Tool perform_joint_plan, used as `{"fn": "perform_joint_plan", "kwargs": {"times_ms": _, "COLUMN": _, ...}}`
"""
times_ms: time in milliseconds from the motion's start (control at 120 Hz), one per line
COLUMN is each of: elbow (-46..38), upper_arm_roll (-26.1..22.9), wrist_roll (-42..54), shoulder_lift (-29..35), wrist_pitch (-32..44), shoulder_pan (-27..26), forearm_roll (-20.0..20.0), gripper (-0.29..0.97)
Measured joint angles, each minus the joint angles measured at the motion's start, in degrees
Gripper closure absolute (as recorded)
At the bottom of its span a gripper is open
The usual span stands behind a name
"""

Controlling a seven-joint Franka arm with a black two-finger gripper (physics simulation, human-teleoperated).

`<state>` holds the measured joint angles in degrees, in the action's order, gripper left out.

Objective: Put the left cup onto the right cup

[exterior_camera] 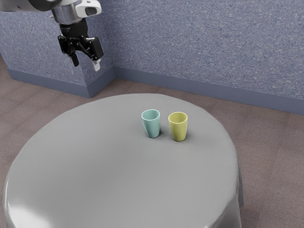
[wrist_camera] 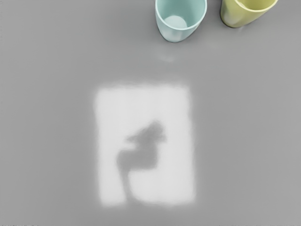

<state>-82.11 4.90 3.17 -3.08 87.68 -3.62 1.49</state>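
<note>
The arm [exterior_camera: 45, 4] enters at the exterior view's upper left, and its hand [exterior_camera: 86, 62] hangs high above the desk's [exterior_camera: 95, 166] far edge, pointing down. The fingers are spread apart and hold nothing. The teal cup [exterior_camera: 151, 123] stands upright past the desk's middle, toward its far edge. The yellow cup [exterior_camera: 178, 126] stands just beside it on the exterior view's right, not touching. In the wrist view the hand's shadow [wrist_camera: 141, 150] falls on bare desk well short of both cups.
</note>
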Motion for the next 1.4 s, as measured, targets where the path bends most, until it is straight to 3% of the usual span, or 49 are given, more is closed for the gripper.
{"fn": "perform_joint_plan", "kwargs": {"times_ms": 308, "elbow": 0.19, "upper_arm_roll": -0.06, "wrist_roll": 0.09, "shoulder_lift": -0.58, "wrist_pitch": 0.17, "shoulder_pan": 0.16, "forearm_roll": 0.0, "gripper": 0.02}}
{"fn": "perform_joint_plan", "kwargs": {"times_ms": 1400, "elbow": 2.63, "upper_arm_roll": -0.34, "wrist_roll": 4.33, "shoulder_lift": -14.08, "wrist_pitch": 6.69, "shoulder_pan": 6.85, "forearm_roll": -1.84, "gripper": 0.02}}
